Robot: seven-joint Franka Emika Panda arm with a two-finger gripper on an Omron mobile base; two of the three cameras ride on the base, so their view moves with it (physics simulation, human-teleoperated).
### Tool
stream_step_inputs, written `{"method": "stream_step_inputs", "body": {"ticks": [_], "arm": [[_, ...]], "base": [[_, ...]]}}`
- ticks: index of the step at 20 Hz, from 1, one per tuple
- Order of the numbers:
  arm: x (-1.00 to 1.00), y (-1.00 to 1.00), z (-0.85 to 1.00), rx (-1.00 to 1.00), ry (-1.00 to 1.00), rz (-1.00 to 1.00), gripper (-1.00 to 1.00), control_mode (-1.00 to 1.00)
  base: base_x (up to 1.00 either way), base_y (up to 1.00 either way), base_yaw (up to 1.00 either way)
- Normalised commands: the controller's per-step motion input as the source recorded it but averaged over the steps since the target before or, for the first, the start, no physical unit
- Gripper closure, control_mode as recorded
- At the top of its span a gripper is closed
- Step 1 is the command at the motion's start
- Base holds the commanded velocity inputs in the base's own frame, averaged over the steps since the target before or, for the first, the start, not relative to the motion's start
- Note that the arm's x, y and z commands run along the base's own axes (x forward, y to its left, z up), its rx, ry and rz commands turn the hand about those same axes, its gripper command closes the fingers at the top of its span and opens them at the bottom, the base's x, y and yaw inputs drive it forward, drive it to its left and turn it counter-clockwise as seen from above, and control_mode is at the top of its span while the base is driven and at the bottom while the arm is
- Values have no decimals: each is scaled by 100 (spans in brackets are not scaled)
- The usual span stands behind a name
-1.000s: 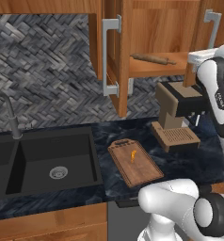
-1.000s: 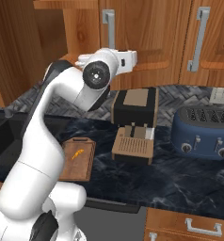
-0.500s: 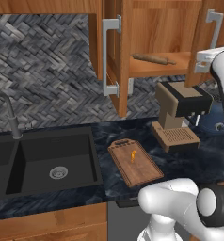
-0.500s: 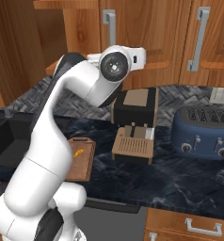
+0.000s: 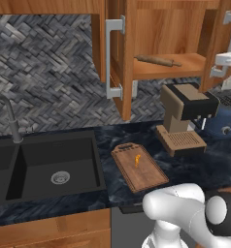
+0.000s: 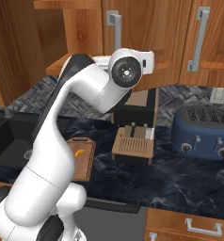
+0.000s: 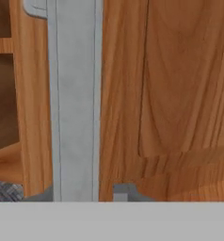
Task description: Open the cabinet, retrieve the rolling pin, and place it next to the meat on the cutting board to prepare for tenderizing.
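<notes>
Dark marbled counter (image 5: 195,167), herringbone backsplash (image 5: 49,72)

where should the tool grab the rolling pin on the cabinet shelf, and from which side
Grip the rolling pin around its thicker middle, coming in from the open front of the cabinet. It lies flat along the shelf with clear space above and in front, and its handle ends are narrower, so probably less secure.

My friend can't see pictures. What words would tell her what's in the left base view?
A wooden wall cabinet hangs open above a dark kitchen counter, with a rolling pin lying on its shelf. Below, a cutting board holds a tiny orange piece of meat, with a black sink to its left and a coffee machine to its right.
</notes>
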Motion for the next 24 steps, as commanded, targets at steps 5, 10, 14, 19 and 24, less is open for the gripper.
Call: {"method": "stream_step_inputs", "body": {"ticks": [5,10,14,19,24], "arm": [[-44,-49,0,7,-3,0,100,-100],[-8,-16,-4,0,4,0,-100,-100],[-4,0,0,0,2,-1,-100,-100],[-55,1,0,-6,-7,-8,-100,-100],[-88,9,0,-11,-16,-10,-100,-100]], "base": [[0,0,0],[0,0,0],[0,0,0],[0,0,0],[0,0,0]]}}
